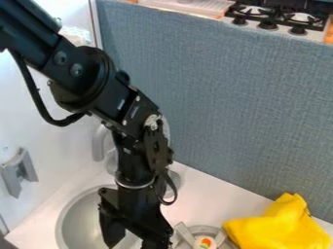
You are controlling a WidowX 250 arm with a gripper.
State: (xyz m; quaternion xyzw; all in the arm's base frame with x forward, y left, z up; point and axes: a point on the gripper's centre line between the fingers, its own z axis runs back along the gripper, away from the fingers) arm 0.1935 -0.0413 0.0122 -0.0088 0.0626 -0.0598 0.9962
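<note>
Black two-finger gripper (135, 241), hard and angular, with its fingers set wide apart; it hangs at the lower edge of the view, over the right side of a smooth, round metal sink bowl (73, 220). Near it, on the right, lies a round metal fitting (211, 230) with flat bars, bearing a small white piece (205, 242) with an orange-and-green centre. Farther right, a soft, folded yellow cloth (276, 229) rests on the white counter (207, 193). Behind — an upright blue-grey panel (240, 97) of woven texture; beyond it, a stove (276, 24) with black grates and knobs.
</note>
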